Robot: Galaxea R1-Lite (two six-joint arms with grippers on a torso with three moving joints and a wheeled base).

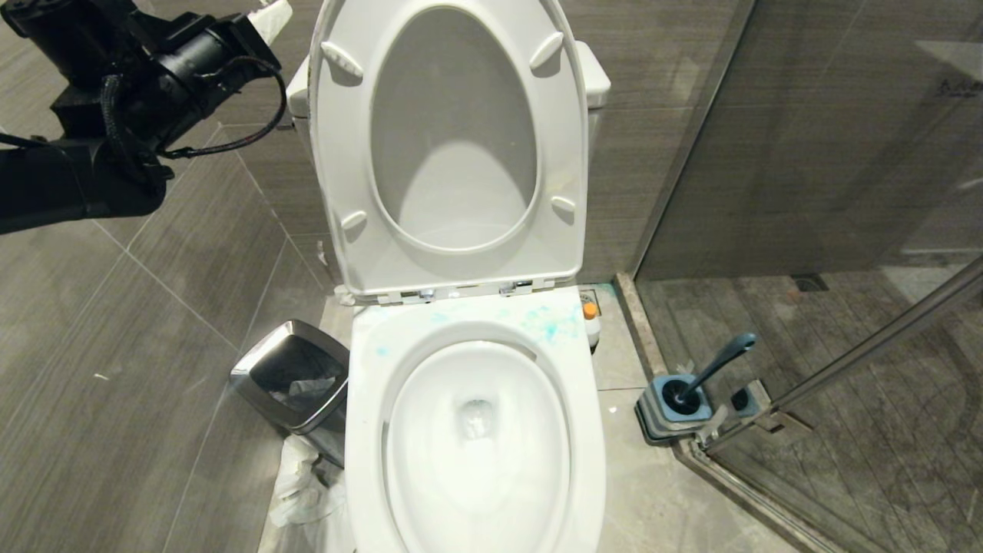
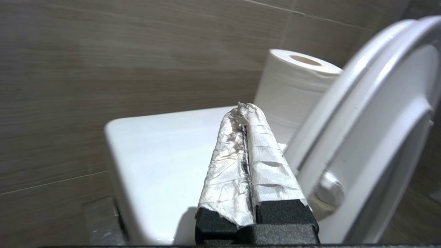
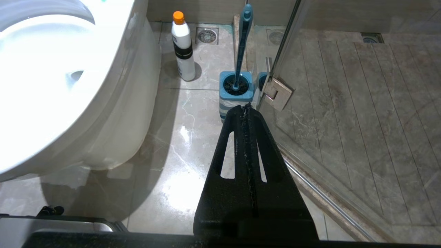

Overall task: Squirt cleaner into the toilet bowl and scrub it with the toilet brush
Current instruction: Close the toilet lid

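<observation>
Left gripper [image 2: 245, 109] is raised beside the tank [image 2: 165, 151], its taped fingers pressed together and holding nothing; a paper roll [image 2: 293, 89] stands on the tank. Right gripper [image 3: 246, 109] is well above the floor, fingers closed and empty. Bowl [image 1: 476, 430] is open, seat [image 1: 453, 146] up, with blue cleaner [image 1: 549, 326] smeared on the rear rim. Bottle [image 3: 182, 48] stands beside the bowl. Brush [image 3: 242, 44] sits upright in its holder [image 3: 236, 91] by the glass door [image 3: 344, 86].

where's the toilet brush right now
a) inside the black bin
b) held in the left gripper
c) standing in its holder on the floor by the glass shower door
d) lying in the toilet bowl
c: the toilet brush stands head-down in its blue-grey holder on the floor beside the glass shower door, with no gripper on it.
</observation>
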